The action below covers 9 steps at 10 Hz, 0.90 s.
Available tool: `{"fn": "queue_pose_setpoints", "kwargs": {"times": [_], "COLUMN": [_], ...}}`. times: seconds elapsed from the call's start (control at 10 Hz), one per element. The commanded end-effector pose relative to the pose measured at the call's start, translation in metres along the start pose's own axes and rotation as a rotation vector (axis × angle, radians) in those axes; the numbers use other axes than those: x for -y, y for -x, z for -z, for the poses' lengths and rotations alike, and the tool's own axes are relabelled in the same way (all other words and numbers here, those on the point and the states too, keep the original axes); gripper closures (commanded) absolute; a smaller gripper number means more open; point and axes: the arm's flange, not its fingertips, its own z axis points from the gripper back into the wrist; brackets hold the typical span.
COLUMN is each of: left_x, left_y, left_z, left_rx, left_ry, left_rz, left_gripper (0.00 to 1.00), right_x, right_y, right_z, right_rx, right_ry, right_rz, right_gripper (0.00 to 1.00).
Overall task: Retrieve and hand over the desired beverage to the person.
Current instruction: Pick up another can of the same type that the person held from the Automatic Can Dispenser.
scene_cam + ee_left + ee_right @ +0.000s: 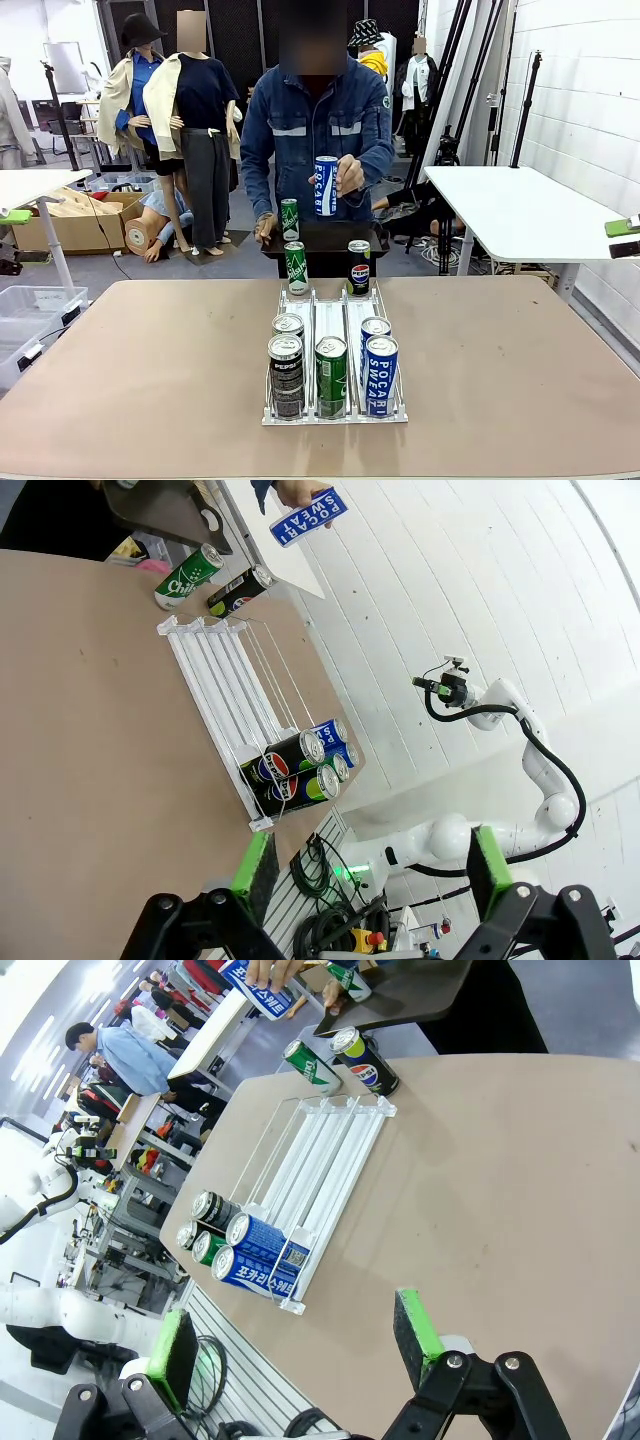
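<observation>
Left end effector (367, 862): fingers spread wide, nothing held. Right end effector (295, 1348): likewise wide apart, empty.

Blue-and-white Pocari Sweat can (326, 185) held upright in hand (350, 177) of person in dark blue denim jacket (320, 120), at far side of brown worktop (500, 370).

Dark tray (330, 240) carried before person, slim green can (290, 218) stood on it.

Clear plastic can rack (333, 310) set at worktop centre. Cluster of cans (382, 372) noted at its near end. Green Chilsung Cider can (296, 268) and black Pepsi can (359, 266) upright just beyond far end.
</observation>
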Motion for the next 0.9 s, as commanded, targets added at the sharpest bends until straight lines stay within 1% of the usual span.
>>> {"fn": "queue_pose_setpoints", "kwargs": {"times": [0.0,0.8], "left_x": [0.0003,0.0003], "left_y": [0.0013,0.0013], "left_z": [-0.0011,-0.0011], "left_rx": [0.003,0.003], "left_ry": [0.000,0.000], "left_rz": [0.002,0.002], "left_gripper": [0.00,0.00], "right_x": [-0.0009,-0.0009], "right_y": [-0.0006,-0.0006], "right_z": [0.0000,0.0000], "right_rx": [0.004,0.004], "right_ry": [-0.007,-0.007], "right_rz": [0.003,0.003], "right_gripper": [0.00,0.00]}}
